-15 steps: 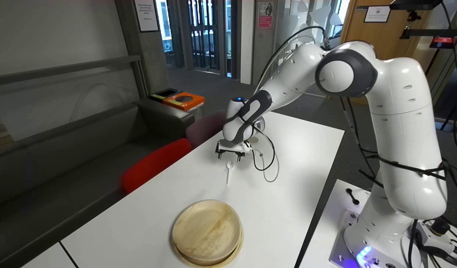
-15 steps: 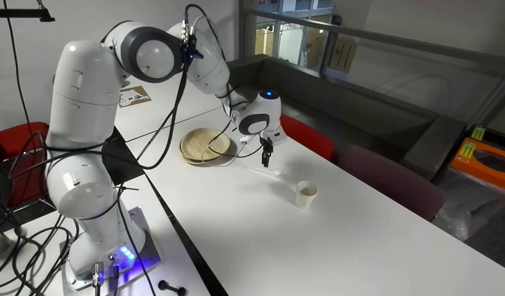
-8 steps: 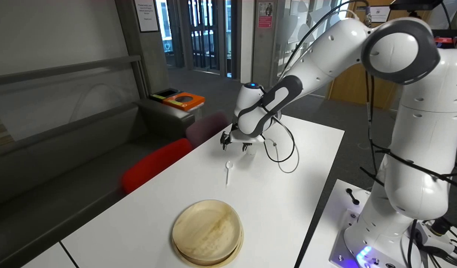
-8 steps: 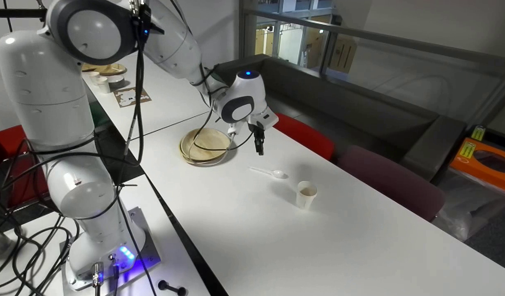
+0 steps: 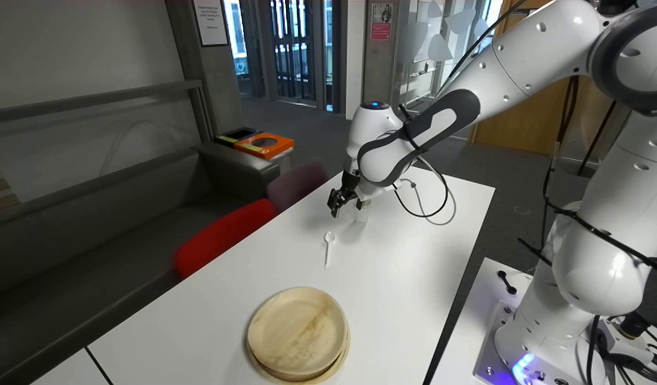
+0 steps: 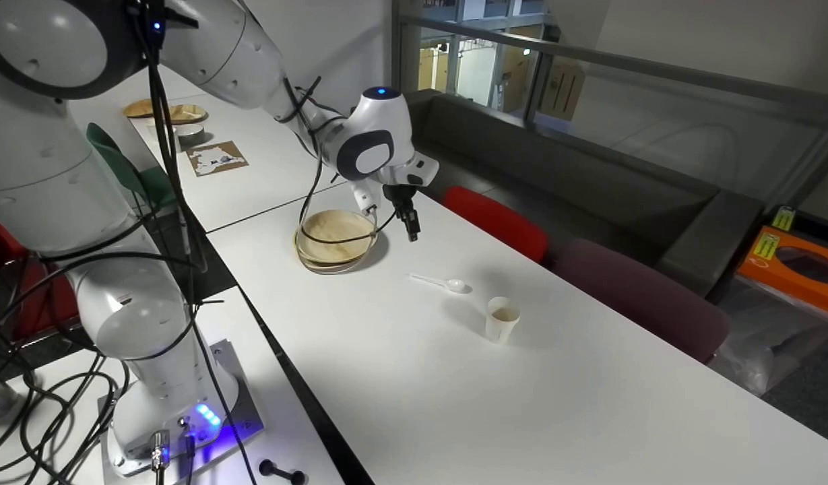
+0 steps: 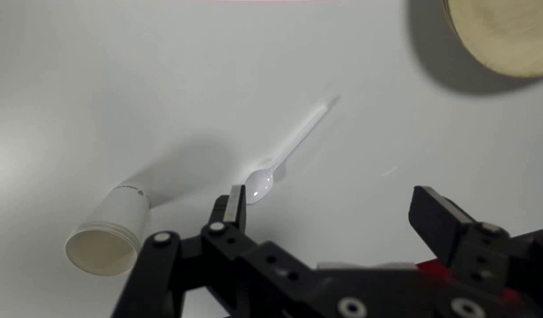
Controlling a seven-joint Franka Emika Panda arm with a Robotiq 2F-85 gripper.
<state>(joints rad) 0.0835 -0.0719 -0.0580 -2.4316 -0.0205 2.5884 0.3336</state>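
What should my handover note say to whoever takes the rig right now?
Gripper: open, holding nothing, raised above the white table.
Cup: upright on the table, off to one side of the gripper.
Wooden dishes: stacked on the table.
Spoon: lying on the table between cup and dishes, scoop end towards the cup, handle towards the dishes.
Done: jaws are spread and apart from everything on the table.
Left: spoon and cup are both ungripped, with the spoon outside the cup.

Office lounge area, apparently: grey sofa [image 5: 109, 230], white table [image 5: 403, 278], red chair [image 5: 224, 238], orange-lidded bin [image 5: 278, 145], printed notice [image 5: 210, 22] on pillar [image 5: 221, 91].
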